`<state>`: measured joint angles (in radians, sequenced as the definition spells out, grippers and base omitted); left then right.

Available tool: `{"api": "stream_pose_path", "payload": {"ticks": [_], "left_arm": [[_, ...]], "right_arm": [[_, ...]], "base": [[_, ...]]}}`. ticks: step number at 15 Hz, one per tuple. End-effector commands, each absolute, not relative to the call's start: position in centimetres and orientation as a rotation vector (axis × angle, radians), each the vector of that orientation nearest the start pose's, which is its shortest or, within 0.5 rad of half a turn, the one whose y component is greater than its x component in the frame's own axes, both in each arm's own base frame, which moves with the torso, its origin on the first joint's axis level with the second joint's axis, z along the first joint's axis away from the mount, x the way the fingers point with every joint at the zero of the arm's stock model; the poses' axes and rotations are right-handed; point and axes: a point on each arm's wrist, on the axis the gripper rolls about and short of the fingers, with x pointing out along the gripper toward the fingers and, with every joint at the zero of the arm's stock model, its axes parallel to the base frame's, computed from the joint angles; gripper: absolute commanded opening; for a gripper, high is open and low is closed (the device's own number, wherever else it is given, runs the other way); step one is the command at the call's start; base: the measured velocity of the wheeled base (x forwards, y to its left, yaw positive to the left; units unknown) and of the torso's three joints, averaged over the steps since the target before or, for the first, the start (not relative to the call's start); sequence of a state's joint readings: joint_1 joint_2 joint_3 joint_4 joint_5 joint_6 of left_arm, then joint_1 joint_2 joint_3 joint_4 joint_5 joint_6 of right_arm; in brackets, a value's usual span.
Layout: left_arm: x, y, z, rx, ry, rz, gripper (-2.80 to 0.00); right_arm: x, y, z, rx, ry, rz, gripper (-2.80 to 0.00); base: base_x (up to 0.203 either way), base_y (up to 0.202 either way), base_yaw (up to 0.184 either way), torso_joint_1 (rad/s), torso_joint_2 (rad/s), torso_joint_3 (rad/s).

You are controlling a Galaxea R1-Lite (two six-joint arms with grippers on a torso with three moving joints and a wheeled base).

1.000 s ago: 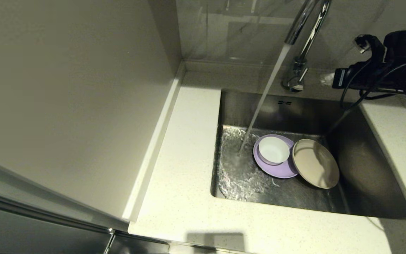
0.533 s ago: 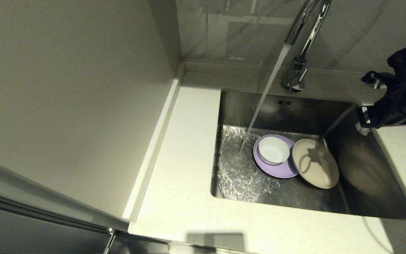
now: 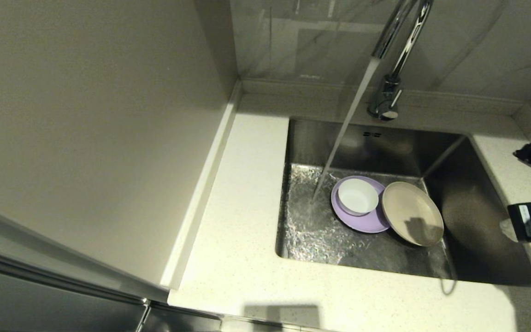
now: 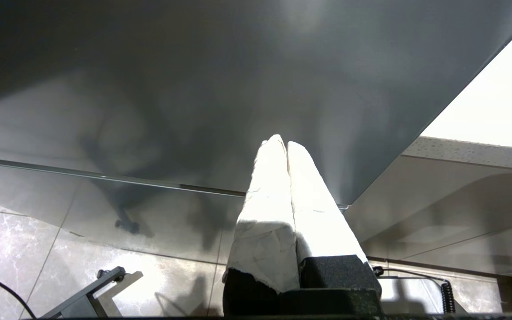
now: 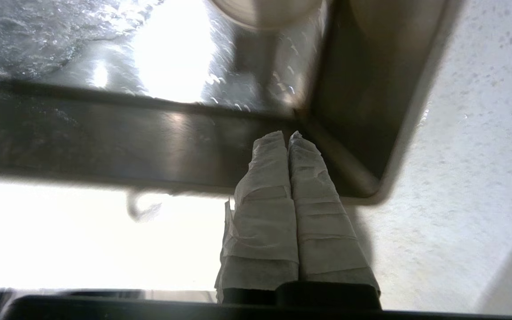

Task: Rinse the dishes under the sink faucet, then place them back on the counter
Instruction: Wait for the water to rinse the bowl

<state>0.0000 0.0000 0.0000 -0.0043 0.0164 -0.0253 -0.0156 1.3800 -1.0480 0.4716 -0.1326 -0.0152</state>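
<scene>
The faucet (image 3: 397, 41) pours a stream of water onto the floor of the sink (image 3: 376, 143), just left of the dishes. A small white bowl (image 3: 357, 196) sits on the lilac plate (image 3: 362, 225). The cream-beige plate (image 3: 410, 212) lies tilted beside them, overlapping the lilac plate's right edge. My right gripper (image 3: 507, 229) hovers over the sink's right rim, shut and empty, with its wrapped fingertips (image 5: 278, 146) pressed together above the basin's near right corner. My left gripper (image 4: 281, 142) is parked low, shut on nothing.
The speckled counter (image 3: 242, 207) runs left of and in front of the sink, with a raised rim along the walls. A tall cabinet panel (image 3: 85, 115) stands at the left. The left wrist view shows a dark panel and tiled floor.
My right arm has drawn back from beside the faucet base, toward me along the sink's right side. Its gripper stays shut. Water keeps running and the dishes have not moved.
</scene>
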Motion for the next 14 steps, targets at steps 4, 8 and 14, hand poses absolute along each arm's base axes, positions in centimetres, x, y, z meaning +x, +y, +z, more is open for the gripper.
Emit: {"api": "stream_pose_path", "payload": {"ticks": [4,8,14], "left_arm": [[-2.3,0.0,7.6,-0.025,-0.008,0.017,-2.8],[-2.3,0.0,7.6,-0.026,-0.008,0.017,-2.8],[-2.3,0.0,7.6,-0.026,-0.008,0.017,-2.8]], "right_arm": [[7.7,-0.2,21.8,-0.05,0.192,-0.005,-2.8],[2.1,0.1,17.3,-0.068,0.02,0.023,-2.8],[-1.5,0.1,9.5,-0.026,-0.059,0.062,-2.8]], "base": [[0.0,0.0,0.0,0.0,0.0,0.0],[0.0,0.0,0.0,0.0,0.0,0.0],[0.0,0.0,0.0,0.0,0.0,0.0]]}}
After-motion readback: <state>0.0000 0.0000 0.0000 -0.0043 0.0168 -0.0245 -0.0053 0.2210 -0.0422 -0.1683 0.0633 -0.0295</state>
